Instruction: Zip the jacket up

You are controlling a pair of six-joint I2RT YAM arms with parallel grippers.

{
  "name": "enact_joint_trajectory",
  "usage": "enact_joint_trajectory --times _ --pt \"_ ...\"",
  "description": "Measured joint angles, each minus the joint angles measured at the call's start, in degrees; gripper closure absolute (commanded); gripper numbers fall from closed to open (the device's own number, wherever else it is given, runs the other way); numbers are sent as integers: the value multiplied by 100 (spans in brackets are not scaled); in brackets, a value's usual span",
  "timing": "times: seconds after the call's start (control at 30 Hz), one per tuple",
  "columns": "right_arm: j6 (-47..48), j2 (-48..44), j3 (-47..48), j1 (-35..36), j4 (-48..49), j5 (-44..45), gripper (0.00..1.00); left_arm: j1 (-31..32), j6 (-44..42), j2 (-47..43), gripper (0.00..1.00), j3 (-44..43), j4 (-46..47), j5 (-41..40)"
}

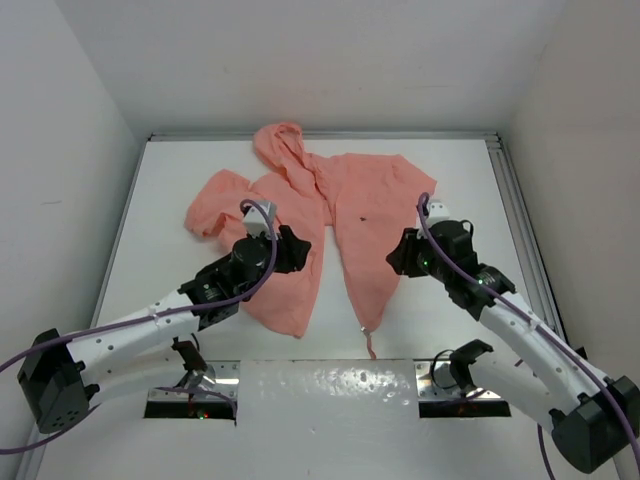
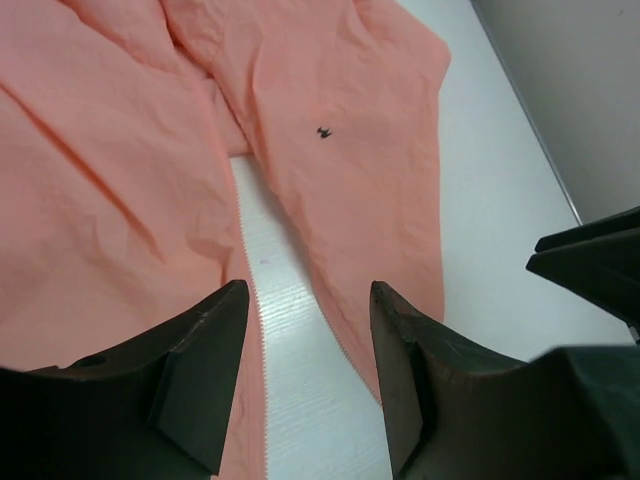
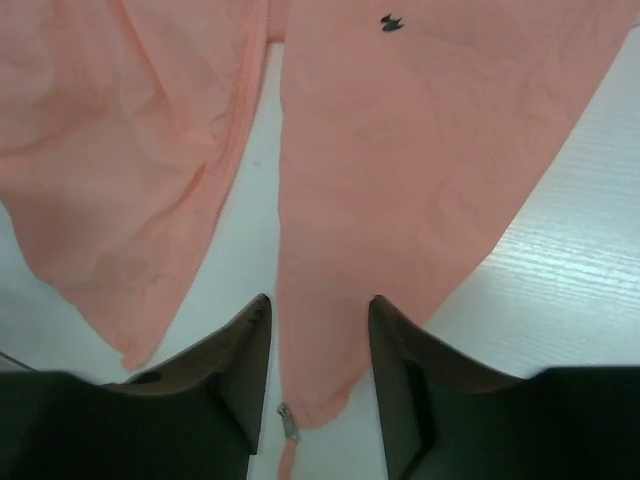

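Left hand (image 2: 308,295), right hand (image 3: 320,305) spread over jacket (image 1: 365,215)

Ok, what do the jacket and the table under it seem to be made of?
The jacket: thin woven fabric, probably light synthetic, matte, finely creased all over. The table: white board, faint wood-like grain, slight sheen, likely laminate.

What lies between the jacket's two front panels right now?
Only bare white table: the jacket lies unzipped, its panels spread apart in a wedge. This shows in the top external view and in both wrist views.
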State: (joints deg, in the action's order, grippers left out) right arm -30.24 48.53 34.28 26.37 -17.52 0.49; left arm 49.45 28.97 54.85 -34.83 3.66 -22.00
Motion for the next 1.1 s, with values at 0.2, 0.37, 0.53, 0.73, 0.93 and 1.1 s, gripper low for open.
enact_joint_trajectory --times 0.2,0.37,0.53,0.73,0.93,1.1 --pt "-92 238 -68 2 26 -402 100 0 0 22 100 -2 -295 -2" --pt "-136 273 -238 70 118 -656 100 11 26 9 100 17 -846 4" --pt "-236 737 -411 688 332 -627 100 304 264 90 100 232 -1436 -236" --pt "-275 1239 -439 1532 431 -219 100 1060 619 686 96 280 -2133 -619" --pt "-343 1196 -555 1541 693 -50 100 1565 907 1569 68 278 -2483 -763" --pt "-391 1198 -678 1550 785 -46 99 1652 964 1991 58 295 -2441 -643"
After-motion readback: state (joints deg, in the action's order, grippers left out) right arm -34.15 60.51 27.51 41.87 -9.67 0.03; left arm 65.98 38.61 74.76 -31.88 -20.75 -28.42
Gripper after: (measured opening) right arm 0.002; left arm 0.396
